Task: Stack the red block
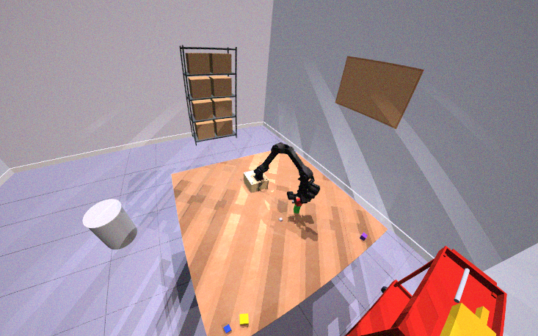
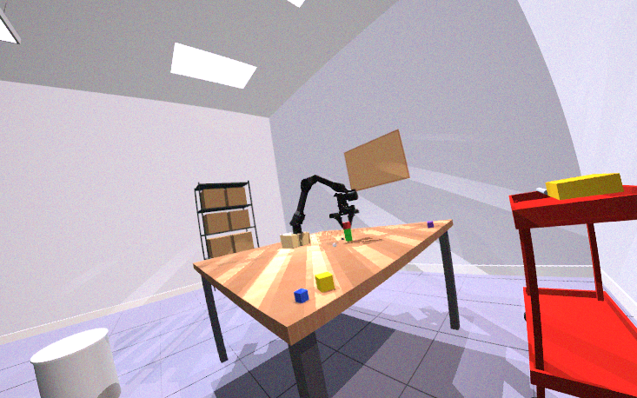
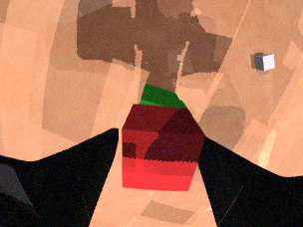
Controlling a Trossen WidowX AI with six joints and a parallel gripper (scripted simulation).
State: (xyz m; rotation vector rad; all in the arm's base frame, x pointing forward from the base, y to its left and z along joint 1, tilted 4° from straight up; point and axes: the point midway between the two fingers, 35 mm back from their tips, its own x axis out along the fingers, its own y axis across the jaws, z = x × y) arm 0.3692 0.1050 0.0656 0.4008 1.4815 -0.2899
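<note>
Open pincer (image 1: 296, 200) (image 2: 347, 222) (image 3: 157, 137) straddles the red block (image 1: 298, 202) (image 2: 347, 225) (image 3: 161, 149), its fingers either side; the wrist view shows a gap at the block's nine o'clock side, while contact at three o'clock is unclear. The exterior view shows the block directly atop the upright green tower (image 1: 296, 209) (image 2: 348, 235) (image 3: 161, 97); from the wrist, only a green patch peeks out at twelve o'clock. On the counter (image 1: 220, 259) (image 2: 255, 277), a small white cube (image 1: 280, 219) (image 2: 334, 244) (image 3: 267, 62) sits near the tower, at its eight o'clock from the top. Farther out in that view are a purple cube (image 1: 363, 236) (image 2: 430, 224) at four, with a yellow block (image 1: 244, 319) (image 2: 324, 281) and a blue cube (image 1: 227, 329) (image 2: 301, 295) towards seven. Those three lie outside the wrist view.
</note>
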